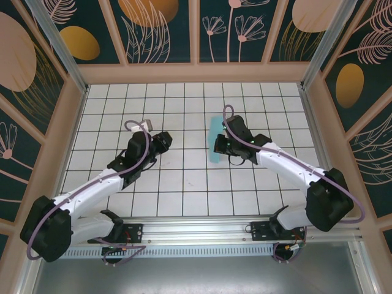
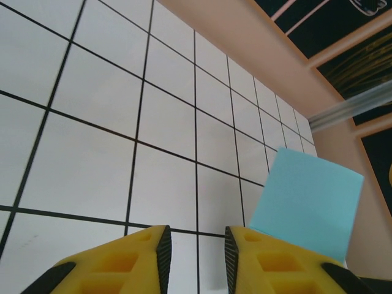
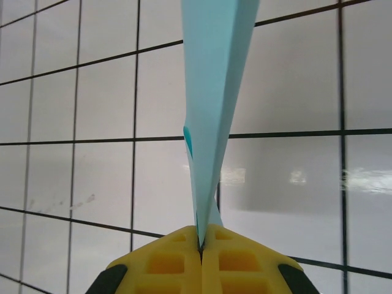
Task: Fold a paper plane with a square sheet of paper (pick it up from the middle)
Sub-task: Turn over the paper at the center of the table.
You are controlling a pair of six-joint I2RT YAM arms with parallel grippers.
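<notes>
Pinching the turquoise paper [image 3: 214, 92] by one edge, the right gripper [image 3: 201, 244] has its yellow fingers [image 3: 165, 263] pressed flat together, with the sheet caught in the seam between them. In the right wrist view the paper runs away from the fingers as a thin, doubled-over wedge that widens toward its far end. From the top view it reads as a narrow pale strip seen edge-on, a little right of the middle of the table [image 1: 184, 196] and slightly toward the far edge. Whether its lower edge touches the tiles I cannot tell. The left gripper [image 2: 196, 245] sits left of the middle of the table, apart from the right one. Its jaws stand narrowly apart with nothing between them, and white tile and a black grid line show through the gap. In the left wrist view the paper's broad face is a plain, roughly square turquoise panel just beyond the right-hand finger [image 2: 269, 263], tilted, with its lower edge hidden behind that finger. The table is white tile with a black grid, ringed by dark teal wall panels [image 1: 153, 24] painted with leaves and orange ovals.
</notes>
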